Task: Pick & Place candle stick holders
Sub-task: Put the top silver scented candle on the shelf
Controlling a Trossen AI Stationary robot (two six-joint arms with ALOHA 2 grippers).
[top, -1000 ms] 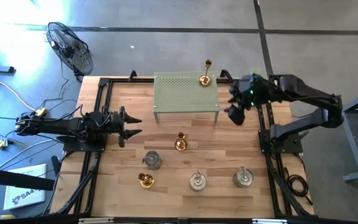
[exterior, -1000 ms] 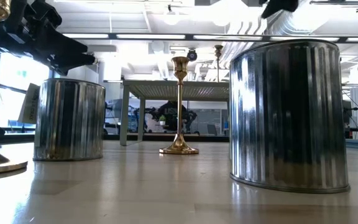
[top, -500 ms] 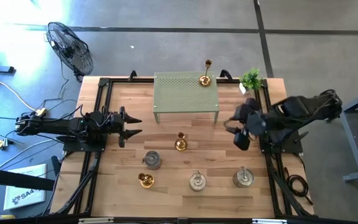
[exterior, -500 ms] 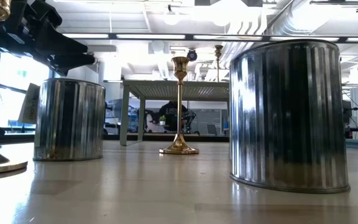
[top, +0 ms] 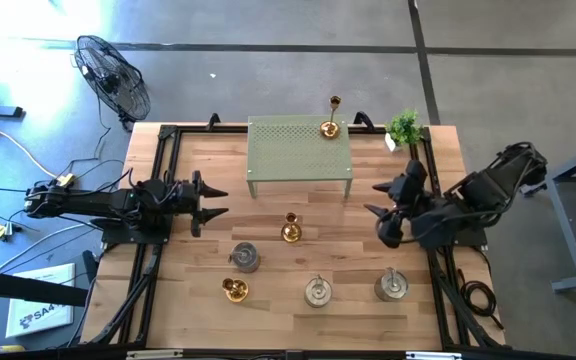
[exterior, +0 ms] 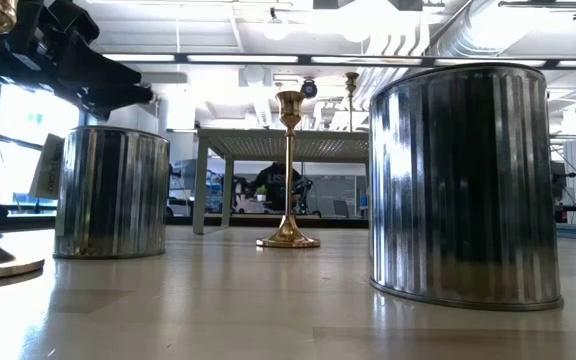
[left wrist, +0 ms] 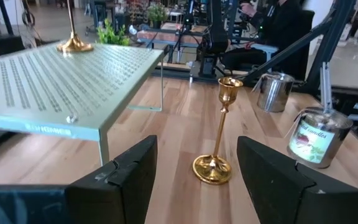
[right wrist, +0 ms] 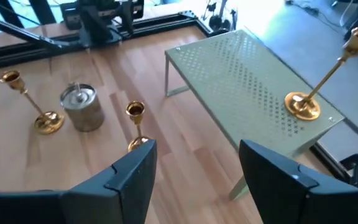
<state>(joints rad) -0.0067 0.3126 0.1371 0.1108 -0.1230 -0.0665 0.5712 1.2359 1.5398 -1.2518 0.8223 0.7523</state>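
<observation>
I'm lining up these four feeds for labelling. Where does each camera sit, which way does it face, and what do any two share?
High view: overhead, looking straight down on the table; shows both arms, left gripper and right gripper.
Low view: at table-top height, looking level across silver holders to the green stand; a dark gripper shows upper left.
Left wrist view: past its own open fingers at a gold holder.
Right wrist view: past its own open fingers over the stand.
Shared: both wrist views show the gold holder on the stand.
</observation>
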